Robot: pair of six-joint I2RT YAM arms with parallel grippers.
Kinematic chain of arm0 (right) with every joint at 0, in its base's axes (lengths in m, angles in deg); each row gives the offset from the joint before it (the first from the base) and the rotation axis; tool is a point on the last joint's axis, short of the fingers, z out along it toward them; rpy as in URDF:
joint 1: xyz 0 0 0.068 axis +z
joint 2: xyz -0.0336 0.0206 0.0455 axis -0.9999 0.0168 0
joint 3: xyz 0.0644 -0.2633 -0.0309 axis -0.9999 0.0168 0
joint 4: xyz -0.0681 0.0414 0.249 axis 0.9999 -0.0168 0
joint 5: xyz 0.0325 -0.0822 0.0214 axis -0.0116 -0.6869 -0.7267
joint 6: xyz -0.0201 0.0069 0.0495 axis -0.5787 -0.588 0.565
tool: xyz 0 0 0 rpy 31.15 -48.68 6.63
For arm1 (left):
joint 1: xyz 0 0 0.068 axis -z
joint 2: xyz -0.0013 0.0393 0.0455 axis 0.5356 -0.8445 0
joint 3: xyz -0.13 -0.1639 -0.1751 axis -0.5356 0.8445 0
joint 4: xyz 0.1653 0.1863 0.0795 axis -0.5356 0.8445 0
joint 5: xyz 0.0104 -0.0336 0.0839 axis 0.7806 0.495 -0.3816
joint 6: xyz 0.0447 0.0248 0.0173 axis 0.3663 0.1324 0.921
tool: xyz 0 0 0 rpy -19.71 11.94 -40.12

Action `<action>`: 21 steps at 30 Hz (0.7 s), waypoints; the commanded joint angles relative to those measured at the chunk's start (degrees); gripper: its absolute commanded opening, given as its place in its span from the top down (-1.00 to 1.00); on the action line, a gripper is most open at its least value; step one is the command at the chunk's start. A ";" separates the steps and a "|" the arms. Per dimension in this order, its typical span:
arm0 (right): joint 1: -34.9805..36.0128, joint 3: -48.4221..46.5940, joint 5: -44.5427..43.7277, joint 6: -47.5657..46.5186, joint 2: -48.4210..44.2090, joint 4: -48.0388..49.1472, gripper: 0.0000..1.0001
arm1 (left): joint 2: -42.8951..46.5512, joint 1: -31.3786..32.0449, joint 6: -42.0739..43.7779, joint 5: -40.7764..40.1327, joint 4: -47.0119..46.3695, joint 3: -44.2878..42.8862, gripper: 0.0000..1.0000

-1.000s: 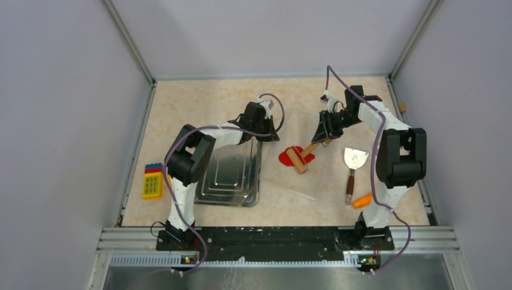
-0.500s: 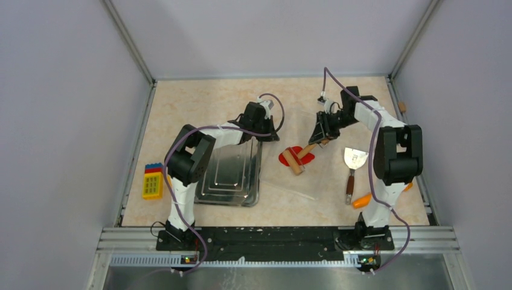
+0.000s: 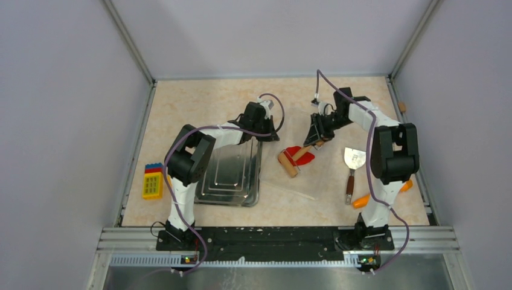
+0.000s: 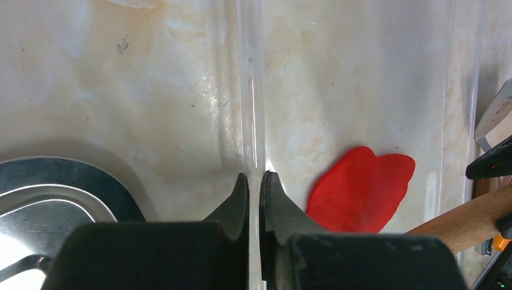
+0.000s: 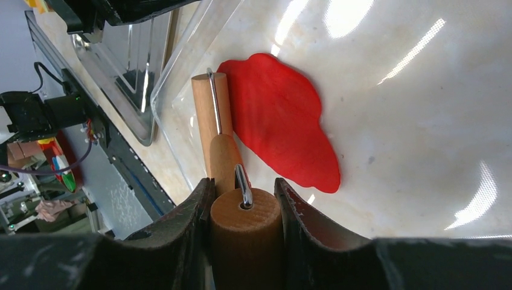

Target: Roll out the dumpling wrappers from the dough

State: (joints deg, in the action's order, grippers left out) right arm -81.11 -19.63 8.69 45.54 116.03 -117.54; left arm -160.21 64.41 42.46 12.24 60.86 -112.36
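The dough [image 3: 301, 155] is a flat, irregular red sheet lying on a clear plastic sheet [image 4: 250, 90] at mid-table. A small wooden roller [image 3: 288, 163] rests at the dough's left edge, its barrel [image 5: 207, 112] beside the dough [image 5: 284, 121]. My right gripper [image 3: 317, 138] is shut on the roller's wooden handle [image 5: 244, 226]. My left gripper [image 4: 255, 176] is shut on the raised edge of the clear sheet, left of the dough [image 4: 362, 190]. No dumpling wrappers are in view.
A metal tray [image 3: 232, 175] lies under the left arm. A spatula [image 3: 352, 166] and an orange carrot [image 3: 362, 201] lie right of the dough. Toy bricks [image 3: 153, 180] sit at the table's left edge. Walls enclose the table on three sides.
The right gripper has drawn the roller leftward across the dough, so the barrel now sits at its left edge. The left gripper has stayed where it was.
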 commanded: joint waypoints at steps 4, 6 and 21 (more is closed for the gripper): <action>4.55 1.62 -14.20 -3.14 1.39 5.71 1.00 | -2.16 0.35 2.92 -2.68 5.06 1.96 1.00; 5.32 1.73 -13.61 -2.78 0.96 5.68 1.00 | -2.13 0.40 3.00 -2.67 5.10 1.94 1.00; 2.55 -1.64 -3.35 0.29 -15.54 2.50 1.00 | -3.22 0.39 3.94 -2.43 5.31 0.88 1.00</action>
State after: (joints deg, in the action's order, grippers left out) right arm -75.82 -20.40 6.00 44.80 109.38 -117.10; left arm -160.21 64.41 42.81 12.26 60.86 -112.38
